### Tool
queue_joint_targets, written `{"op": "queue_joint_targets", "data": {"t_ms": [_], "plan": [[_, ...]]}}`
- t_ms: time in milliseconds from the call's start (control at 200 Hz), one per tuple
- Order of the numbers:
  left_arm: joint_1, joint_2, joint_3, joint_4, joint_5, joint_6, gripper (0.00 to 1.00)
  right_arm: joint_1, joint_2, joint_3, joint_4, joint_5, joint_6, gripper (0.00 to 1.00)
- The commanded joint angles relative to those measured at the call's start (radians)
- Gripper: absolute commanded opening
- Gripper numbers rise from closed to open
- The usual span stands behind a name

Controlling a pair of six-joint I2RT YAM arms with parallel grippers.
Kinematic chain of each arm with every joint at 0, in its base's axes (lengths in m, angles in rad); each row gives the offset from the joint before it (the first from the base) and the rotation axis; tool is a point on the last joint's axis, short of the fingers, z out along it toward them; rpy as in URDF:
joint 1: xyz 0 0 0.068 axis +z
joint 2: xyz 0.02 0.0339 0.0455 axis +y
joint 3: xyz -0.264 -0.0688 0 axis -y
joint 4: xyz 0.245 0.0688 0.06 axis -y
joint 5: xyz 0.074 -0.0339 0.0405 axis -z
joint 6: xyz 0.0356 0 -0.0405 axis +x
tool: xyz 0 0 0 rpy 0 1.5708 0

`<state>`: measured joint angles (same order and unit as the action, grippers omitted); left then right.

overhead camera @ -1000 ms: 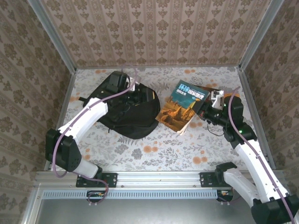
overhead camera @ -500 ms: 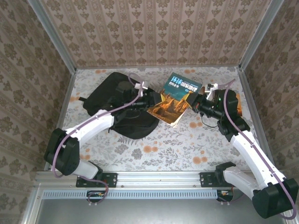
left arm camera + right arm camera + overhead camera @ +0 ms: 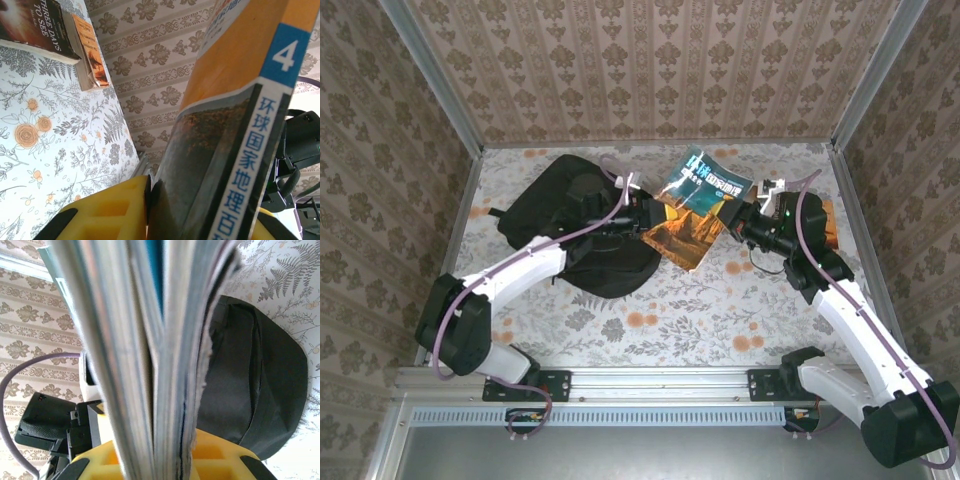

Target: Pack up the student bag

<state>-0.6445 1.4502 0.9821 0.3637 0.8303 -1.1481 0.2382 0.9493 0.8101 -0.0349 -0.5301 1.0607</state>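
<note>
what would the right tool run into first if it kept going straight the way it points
Beyond the book the right tool grips, the left tool at the book's far edge comes first, with the student bag behind it; heights are hard to judge from above.

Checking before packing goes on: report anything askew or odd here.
The book hangs tilted in the air beside the student bag, pinched at opposite edges by the left gripper and right gripper; its pages splay apart in the right grip.

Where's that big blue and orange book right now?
Seen from above, the book is mid-table toward the far wall, held between the left gripper and right gripper, just right of the bag.
</note>
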Motion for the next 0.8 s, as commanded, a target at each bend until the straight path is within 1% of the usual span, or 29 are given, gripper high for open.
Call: {"op": "queue_joint_targets", "data": {"t_ms": [0,30,75,90,145,185,265,330,440,505,615,675,795], "plan": [[0.033,-0.062,0.009,-0.029,-0.081,0.081,0.09,-0.003,-0.003,0.009,-0.022,0.034,-0.015,0.11],[0.029,-0.065,0.012,-0.041,-0.083,0.093,0.09,-0.002,0.0,0.009,-0.02,0.032,-0.014,0.11],[0.023,-0.067,0.022,-0.06,-0.079,0.11,0.18,0.0,0.002,0.008,-0.016,0.032,-0.014,0.11],[0.022,-0.068,0.028,-0.071,-0.078,0.117,0.24,-0.001,0.002,0.008,-0.016,0.031,-0.015,0.11],[0.022,-0.071,0.05,-0.129,-0.081,0.152,0.51,-0.002,0.0,0.008,-0.02,0.032,-0.018,0.11],[0.023,-0.076,0.064,-0.173,-0.087,0.179,0.62,-0.001,-0.001,0.011,-0.027,0.033,-0.024,0.11],[0.027,-0.089,0.075,-0.226,-0.091,0.219,0.7,-0.001,-0.003,0.014,-0.043,0.032,-0.033,0.11],[0.029,-0.096,0.075,-0.246,-0.085,0.236,0.72,-0.001,-0.008,0.01,-0.048,0.032,-0.037,0.11],[0.029,-0.094,0.068,-0.245,-0.059,0.247,0.67,-0.001,-0.008,-0.003,-0.037,0.021,-0.032,0.1],[0.029,-0.091,0.065,-0.241,-0.05,0.256,0.59,-0.002,-0.005,-0.01,-0.023,0.009,-0.027,0.1],[0.032,-0.087,0.069,-0.238,-0.038,0.27,0.37,-0.001,-0.003,-0.009,-0.033,0.003,-0.038,0.09],[0.035,-0.089,0.069,-0.236,-0.037,0.273,0.26,-0.001,-0.007,-0.011,-0.043,0.006,-0.047,0.09],[0.04,-0.098,0.07,-0.23,-0.029,0.283,0.08,-0.002,-0.013,-0.009,-0.069,0.017,-0.067,0.11]]}}
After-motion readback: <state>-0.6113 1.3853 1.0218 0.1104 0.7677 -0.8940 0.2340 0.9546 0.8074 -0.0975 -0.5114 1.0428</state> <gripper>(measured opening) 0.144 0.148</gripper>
